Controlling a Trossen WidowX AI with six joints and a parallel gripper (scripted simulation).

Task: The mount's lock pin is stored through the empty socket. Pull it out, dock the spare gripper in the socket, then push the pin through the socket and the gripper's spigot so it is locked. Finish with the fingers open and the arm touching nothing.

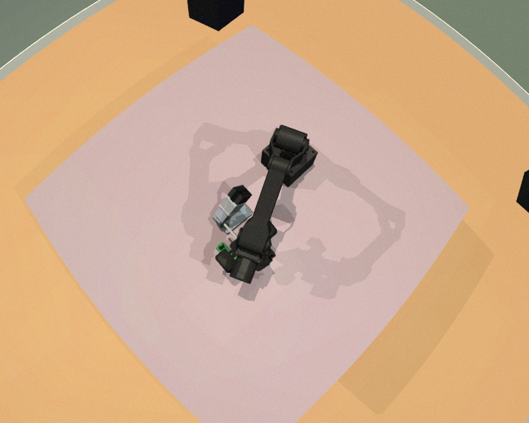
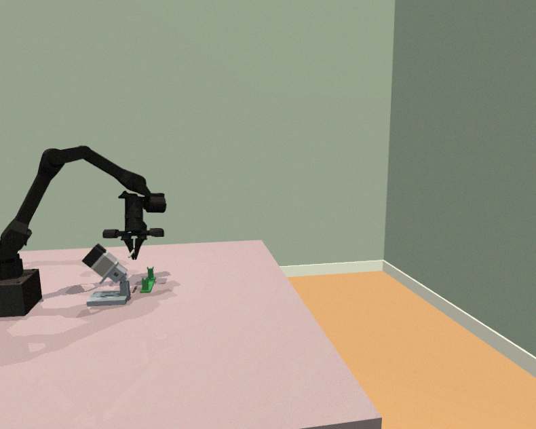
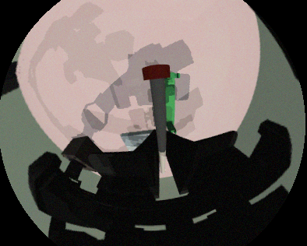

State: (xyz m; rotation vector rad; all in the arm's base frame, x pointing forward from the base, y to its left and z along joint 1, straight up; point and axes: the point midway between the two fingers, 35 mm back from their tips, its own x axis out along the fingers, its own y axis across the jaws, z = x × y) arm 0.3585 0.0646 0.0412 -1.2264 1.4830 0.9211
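My gripper is shut on the lock pin, a grey shaft with a dark red head. It holds the pin roughly level, well above the table. Below the pin stands a small green cradle, apart from it. Left of the cradle is the grey mount. A tilted grey body with a black end, apparently the spare gripper, sits in the mount's socket. In the overhead view the arm hides my fingers.
The arm's black base stands left of the mount. The pink table ends to the right, with orange floor beyond. Two black blocks stand off the table.
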